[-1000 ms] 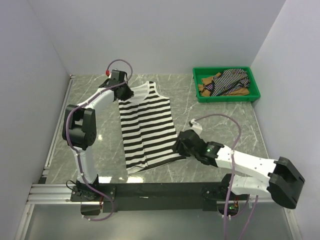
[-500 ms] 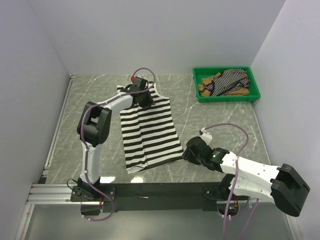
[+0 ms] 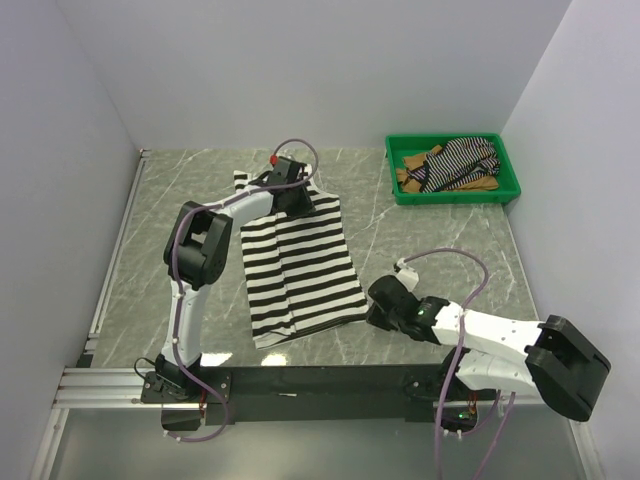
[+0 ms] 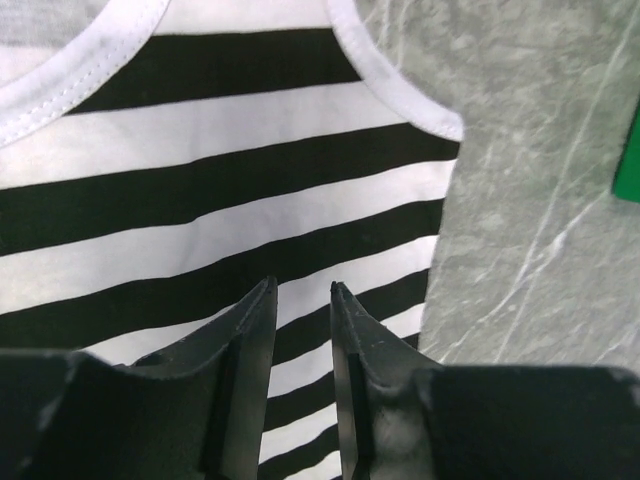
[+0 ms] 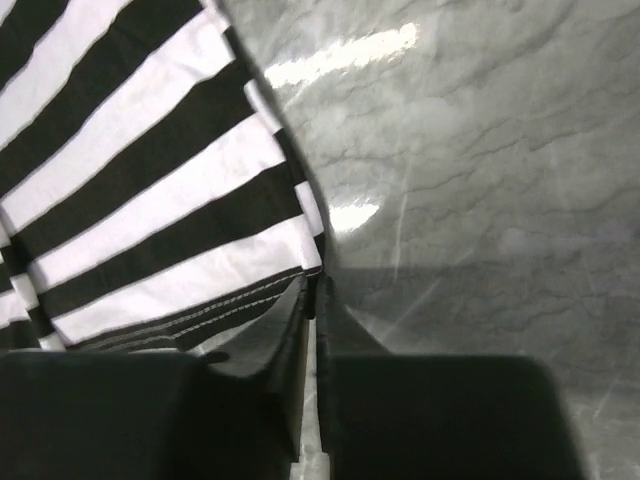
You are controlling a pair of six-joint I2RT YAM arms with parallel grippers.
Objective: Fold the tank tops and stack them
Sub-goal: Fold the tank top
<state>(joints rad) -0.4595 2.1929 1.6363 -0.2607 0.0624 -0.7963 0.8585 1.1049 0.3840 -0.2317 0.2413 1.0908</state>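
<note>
Wide-stripe tank top [image 3: 295,265] lies flat on the desk [image 3: 440,240]. Right end effector [image 5: 309,282] pinches its hem corner, jaws nearly together. Left end effector [image 4: 300,288] sits over the armhole side w/ a narrow gap, holding nothing we can see. Risk: soft, limp knit slips from that shallow bite, so the fold skews.

High fixed view over table [image 3: 430,240], wrist views close, looking down, sharing wide-striped tank top [image 3: 295,265]
</note>
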